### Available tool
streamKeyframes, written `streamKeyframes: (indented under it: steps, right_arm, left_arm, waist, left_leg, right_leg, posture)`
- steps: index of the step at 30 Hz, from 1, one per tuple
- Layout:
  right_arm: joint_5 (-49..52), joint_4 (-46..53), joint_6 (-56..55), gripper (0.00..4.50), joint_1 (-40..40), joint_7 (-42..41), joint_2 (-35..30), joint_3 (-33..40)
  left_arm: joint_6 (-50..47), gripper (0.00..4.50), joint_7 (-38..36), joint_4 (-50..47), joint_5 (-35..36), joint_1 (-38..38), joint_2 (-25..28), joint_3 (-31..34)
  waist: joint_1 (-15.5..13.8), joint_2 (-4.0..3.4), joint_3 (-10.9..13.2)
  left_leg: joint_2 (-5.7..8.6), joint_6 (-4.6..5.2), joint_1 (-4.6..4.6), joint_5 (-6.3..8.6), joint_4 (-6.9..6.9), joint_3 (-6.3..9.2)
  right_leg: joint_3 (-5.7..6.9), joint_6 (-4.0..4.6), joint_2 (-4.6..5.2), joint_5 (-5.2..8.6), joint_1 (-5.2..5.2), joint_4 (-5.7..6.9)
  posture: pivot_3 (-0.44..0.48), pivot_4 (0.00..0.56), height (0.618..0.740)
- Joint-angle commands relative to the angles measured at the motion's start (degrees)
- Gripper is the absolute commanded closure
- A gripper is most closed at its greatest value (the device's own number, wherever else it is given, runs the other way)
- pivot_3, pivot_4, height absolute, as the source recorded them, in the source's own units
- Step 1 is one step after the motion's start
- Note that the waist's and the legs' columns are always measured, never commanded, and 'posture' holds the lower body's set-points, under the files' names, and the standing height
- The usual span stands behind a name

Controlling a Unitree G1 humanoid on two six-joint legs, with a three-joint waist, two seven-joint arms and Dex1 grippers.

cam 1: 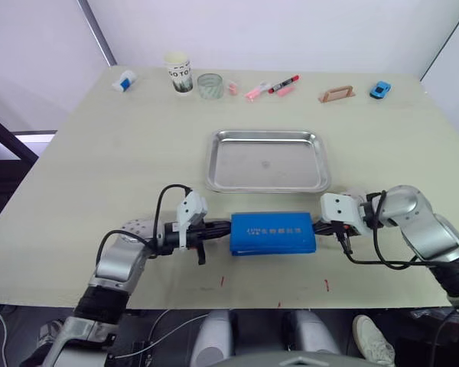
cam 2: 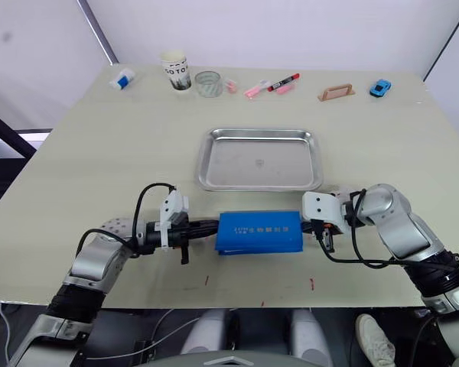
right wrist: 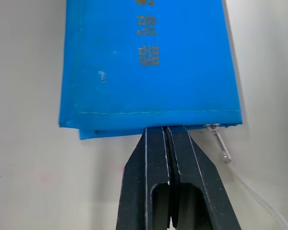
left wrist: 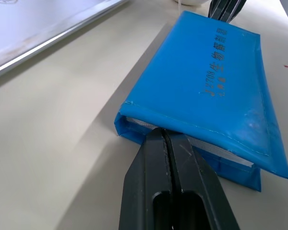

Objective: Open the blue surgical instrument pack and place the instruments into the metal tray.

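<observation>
The blue surgical instrument pack (cam 1: pixel 273 233) lies flat and closed near the table's front edge, lettering up. My left gripper (cam 1: pixel 228 228) is shut, its tips (left wrist: pixel 164 132) pressed against the pack's left end, at the seam between the covers. My right gripper (cam 1: pixel 317 227) is also shut, its tips (right wrist: pixel 166 128) touching the pack's right end beside the silver zip pull (right wrist: pixel 221 141). The metal tray (cam 1: pixel 268 164) sits empty just beyond the pack. The instruments are hidden.
Along the far edge stand a paper cup (cam 1: pixel 179 73), a glass (cam 1: pixel 209 86), pink and red marker pens (cam 1: pixel 271 86), a wooden holder (cam 1: pixel 336 94), a small blue toy car (cam 1: pixel 380 89) and a white-blue item (cam 1: pixel 124 80).
</observation>
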State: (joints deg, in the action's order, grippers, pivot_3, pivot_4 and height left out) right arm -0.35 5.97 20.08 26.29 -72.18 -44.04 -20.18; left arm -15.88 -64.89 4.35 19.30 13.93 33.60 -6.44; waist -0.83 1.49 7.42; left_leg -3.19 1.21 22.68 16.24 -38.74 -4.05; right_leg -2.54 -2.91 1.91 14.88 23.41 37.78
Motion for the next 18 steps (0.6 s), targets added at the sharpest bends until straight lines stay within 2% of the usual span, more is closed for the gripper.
streamKeyframes:
  steps: [1,18]
  right_arm:
    - [-0.02,0.23,-0.63,4.5,0.87,0.56,0.16,0.26]
    - [2.53,6.72,2.3,4.5,-3.05,-1.01,-2.11,0.7]
  left_arm:
    - [1.22,4.48,-0.02,2.07,-1.07,1.89,-1.62,-1.48]
    - [-1.87,4.48,-3.77,-3.57,-0.15,-1.63,-0.82,-2.85]
  waist:
    - [-0.03,-0.01,-0.01]
    - [0.06,-0.02,-0.02]
  left_leg:
    - [0.0,0.0,0.0,0.0,-0.01,0.01]
    - [0.0,0.0,0.04,0.0,-0.05,0.01]
  right_leg:
    - [0.01,0.0,0.0,0.0,-0.01,0.0]
    - [0.0,0.0,0.01,0.0,-0.01,-0.04]
  posture:
    - [0.0,0.15,0.74]
    - [0.0,0.15,0.74]
